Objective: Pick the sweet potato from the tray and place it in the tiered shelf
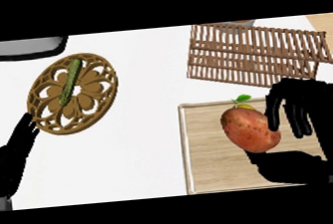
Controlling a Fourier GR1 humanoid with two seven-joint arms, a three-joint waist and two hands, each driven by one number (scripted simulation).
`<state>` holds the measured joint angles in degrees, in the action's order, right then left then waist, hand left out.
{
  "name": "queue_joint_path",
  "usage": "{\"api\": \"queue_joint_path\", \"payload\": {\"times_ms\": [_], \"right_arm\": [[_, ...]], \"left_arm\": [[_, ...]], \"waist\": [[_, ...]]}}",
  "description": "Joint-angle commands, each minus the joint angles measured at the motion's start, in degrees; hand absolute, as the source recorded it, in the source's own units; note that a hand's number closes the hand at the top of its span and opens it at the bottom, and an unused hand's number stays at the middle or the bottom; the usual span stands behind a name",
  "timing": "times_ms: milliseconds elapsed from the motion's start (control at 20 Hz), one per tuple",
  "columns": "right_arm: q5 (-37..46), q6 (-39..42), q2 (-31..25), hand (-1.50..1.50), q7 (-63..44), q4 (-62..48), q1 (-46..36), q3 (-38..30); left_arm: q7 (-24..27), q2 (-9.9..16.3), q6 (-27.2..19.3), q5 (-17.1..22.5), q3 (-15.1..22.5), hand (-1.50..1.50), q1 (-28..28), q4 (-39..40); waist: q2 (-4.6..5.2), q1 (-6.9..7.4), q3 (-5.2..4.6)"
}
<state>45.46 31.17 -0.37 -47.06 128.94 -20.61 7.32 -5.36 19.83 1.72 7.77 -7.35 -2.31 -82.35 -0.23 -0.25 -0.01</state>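
Note:
An orange-brown sweet potato (249,129) is held above the light wooden tray (204,150) at the lower right. My right hand (310,116) is around it: fingers curl down beside its right side and the thumb sits just below it. Behind the potato peeks a small yellow item with a green leaf (242,101). The brown slatted tiered shelf (257,51) stands at the back right, beyond the tray. My left hand (11,157) rests at the left edge with straight fingers pointing up, holding nothing.
A round ornate wooden trivet (87,98) lies at the left with a green vegetable (69,80) on it. A grey appliance (27,47) sits at the back left corner. White counter runs between the trivet and the tray.

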Motion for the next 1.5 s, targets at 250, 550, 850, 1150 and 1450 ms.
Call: {"api": "queue_joint_path", "payload": {"times_ms": [250, 550, 850, 1150, 1450], "right_arm": [[-10.29, 7.55, 0.36, 1.5, -14.34, 5.21, -19.17, -12.1], [-7.26, 10.01, -9.29, 1.5, -13.21, -1.87, -29.19, -18.74], [-6.18, 12.53, -12.91, 1.5, -14.52, -8.6, -35.88, -18.25], [-2.42, 8.43, -16.2, 1.5, -9.29, -18.97, -39.5, -17.56], [2.16, 3.73, -20.93, 1.5, -2.19, -28.86, -39.52, -17.82]], "left_arm": [[0.05, 0.1, 1.16, -0.61, -1.06, 0.0, 1.9, 1.7], [-1.95, -1.24, 0.01, -1.62, 0.09, 0.0, 0.34, -2.04], [-0.72, 1.09, 2.47, -0.02, -3.04, 0.0, 2.31, 1.61], [0.92, -2.15, 0.6, -3.17, -0.36, 0.0, 1.76, 1.32], [-1.06, -2.06, 2.05, -2.08, -1.08, 0.0, 2.12, 1.09]], "waist": [[0.04, 0.12, -0.05], [-0.1, 0.16, -0.05], [-0.03, 0.12, -0.1], [0.22, 0.63, -0.07], [0.34, 0.86, -0.03]]}}
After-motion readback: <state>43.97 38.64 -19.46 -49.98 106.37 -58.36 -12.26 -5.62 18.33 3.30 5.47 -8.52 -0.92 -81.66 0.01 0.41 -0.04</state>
